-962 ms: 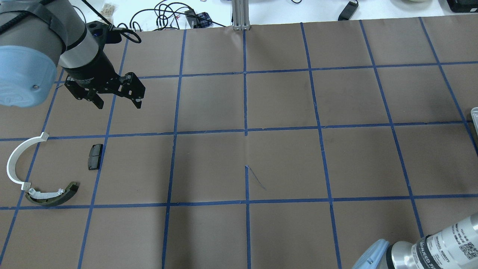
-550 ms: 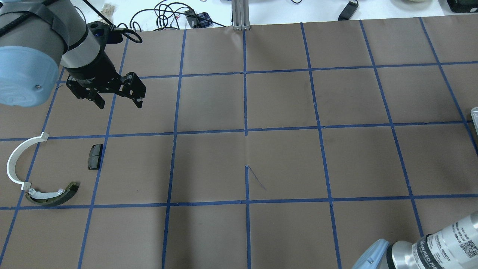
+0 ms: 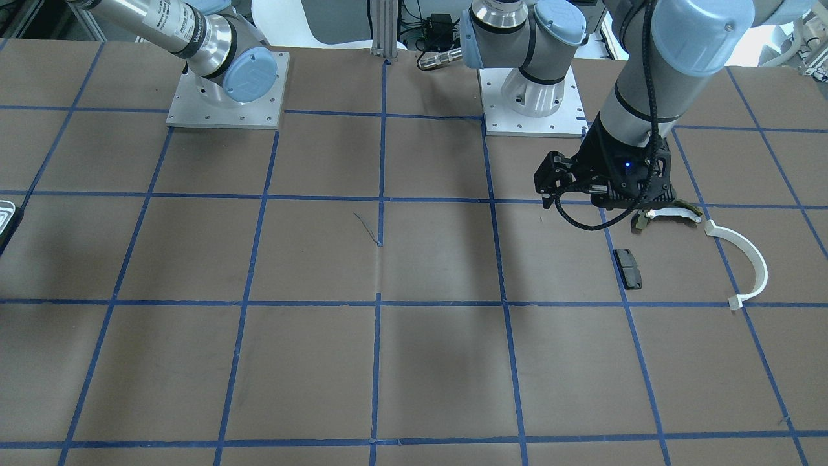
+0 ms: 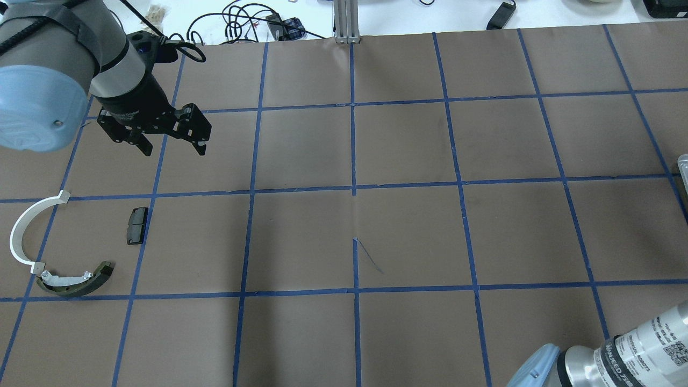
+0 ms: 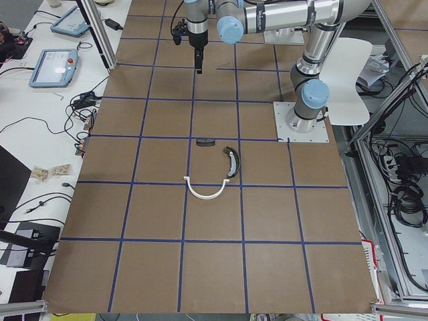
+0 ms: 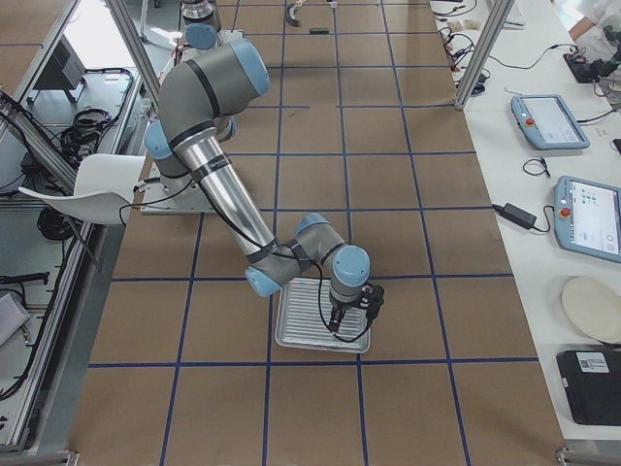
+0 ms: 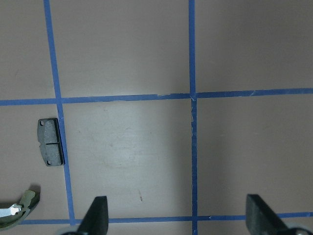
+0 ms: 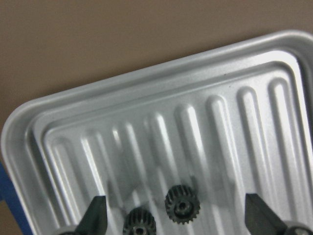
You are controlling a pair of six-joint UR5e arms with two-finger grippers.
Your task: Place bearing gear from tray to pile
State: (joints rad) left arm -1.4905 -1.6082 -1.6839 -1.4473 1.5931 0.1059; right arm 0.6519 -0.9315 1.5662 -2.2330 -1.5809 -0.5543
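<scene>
The silvery ribbed tray [image 8: 29, 122] fills the right wrist view, and two small black toothed bearing gears [image 8: 182, 204] [image 8: 138, 224] lie in it. My right gripper [image 8: 177, 218] is open just above the gears, one finger on each side. The exterior right view shows it over the tray [image 6: 296, 330]. The pile lies at the table's left: an olive brake shoe [image 4: 75, 280], a white half-ring arc [image 4: 21, 231] and a black pad [image 4: 136, 226]. My left gripper [image 4: 172, 150] is open and empty, above the table beyond the pad [image 7: 50, 142].
Brown paper with a blue tape grid covers the table. Only a corner of the tray [image 4: 682, 161] shows at the overhead view's right edge. Cables and an aluminium post [image 4: 346, 21] lie past the far edge. The arm bases [image 3: 223, 90] stand on the robot's side.
My left gripper has drifted slightly right, still open and empty. The right arm's elbow at the lower right has shifted a little. The pile has not moved.
</scene>
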